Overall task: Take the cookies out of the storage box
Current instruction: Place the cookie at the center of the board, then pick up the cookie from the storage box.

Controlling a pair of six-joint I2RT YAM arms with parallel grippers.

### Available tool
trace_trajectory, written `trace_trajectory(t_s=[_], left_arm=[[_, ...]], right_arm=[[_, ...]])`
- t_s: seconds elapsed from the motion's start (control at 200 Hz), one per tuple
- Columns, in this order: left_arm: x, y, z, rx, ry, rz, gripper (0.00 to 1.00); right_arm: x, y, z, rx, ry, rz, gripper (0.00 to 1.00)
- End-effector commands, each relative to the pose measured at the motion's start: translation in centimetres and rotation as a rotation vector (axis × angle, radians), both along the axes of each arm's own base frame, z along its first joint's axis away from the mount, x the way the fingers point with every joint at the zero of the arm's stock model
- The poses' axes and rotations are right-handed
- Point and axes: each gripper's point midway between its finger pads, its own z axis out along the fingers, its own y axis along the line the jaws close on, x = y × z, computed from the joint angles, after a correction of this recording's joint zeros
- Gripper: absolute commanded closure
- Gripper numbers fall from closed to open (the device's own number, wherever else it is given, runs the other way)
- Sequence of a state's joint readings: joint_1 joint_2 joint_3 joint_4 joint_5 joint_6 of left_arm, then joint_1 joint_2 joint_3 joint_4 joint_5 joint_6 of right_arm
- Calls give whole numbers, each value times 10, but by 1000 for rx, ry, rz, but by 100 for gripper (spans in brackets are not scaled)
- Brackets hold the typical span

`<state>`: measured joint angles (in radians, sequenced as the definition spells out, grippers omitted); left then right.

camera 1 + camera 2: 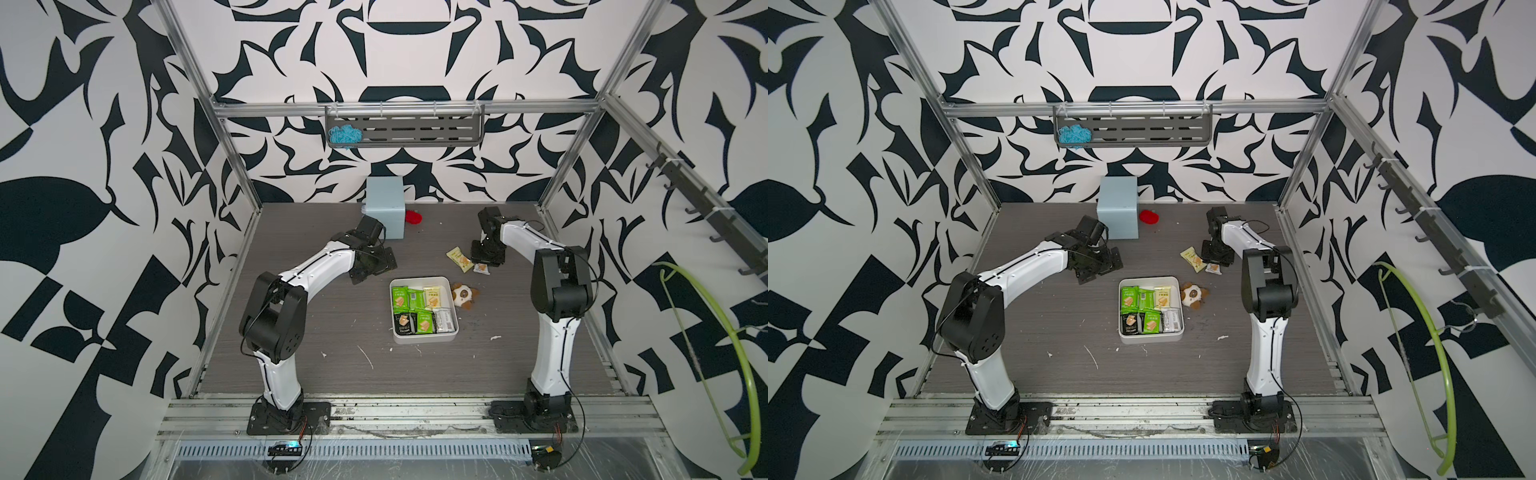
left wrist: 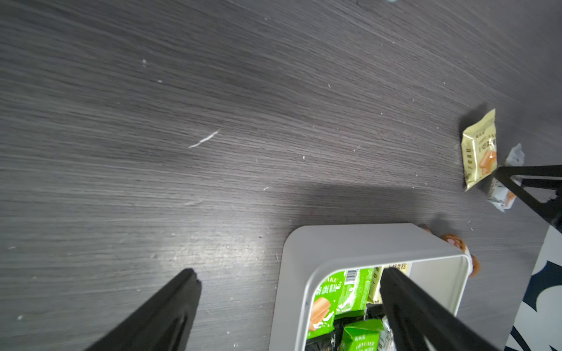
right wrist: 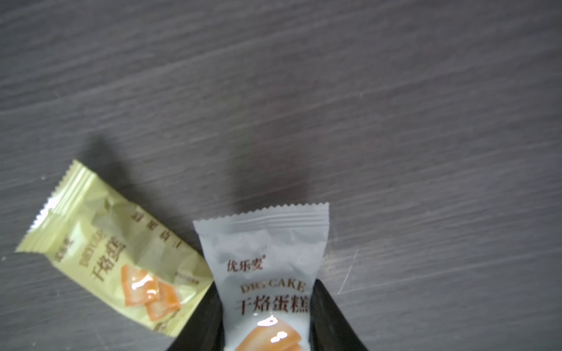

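The storage box (image 1: 422, 338) (image 1: 1150, 337) (image 2: 349, 243) sits mid-table and holds several cookies (image 1: 419, 307) (image 1: 1144, 309) (image 2: 337, 297) in green, black, cream and white wrappers. Behind it and to the right, a cream-yellow packet (image 1: 459, 257) (image 1: 1192, 257) (image 3: 115, 252) lies on the table. My right gripper (image 1: 484, 261) (image 3: 266, 284) is shut on a white packet (image 1: 482, 269) (image 3: 267, 243), low over the table beside the yellow one. My left gripper (image 1: 374, 268) (image 2: 289, 273) hangs open and empty at the box's far left corner.
A brown-and-white plush toy (image 1: 463, 296) lies against the box's right side. A light-blue cabinet (image 1: 386, 212) and a red object (image 1: 414, 217) stand at the back. A wall shelf (image 1: 405, 129) holds blue yarn. A green hoop (image 1: 706, 353) hangs on the right.
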<state>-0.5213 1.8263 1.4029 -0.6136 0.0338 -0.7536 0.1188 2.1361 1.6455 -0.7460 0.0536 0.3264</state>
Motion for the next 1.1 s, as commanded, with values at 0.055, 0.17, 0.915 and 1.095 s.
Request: trace_trajectory(t_s=[0.055,0.17,0.915,1.095], left_arm=[[-10,7,-5,20,34,-4,1],[-16,11,-4,19,33,5,1],[-77,16,-3,-11,21,-3,1],[-90,20,-5,-10,23,-9,1]], right_arm=[[3,-10,8,-51,5,17,51],[5,-11,15,-61,-10,16,45],[-123,106,91,153,-101,116,38],[-145,142,92,194,-115,144,38]])
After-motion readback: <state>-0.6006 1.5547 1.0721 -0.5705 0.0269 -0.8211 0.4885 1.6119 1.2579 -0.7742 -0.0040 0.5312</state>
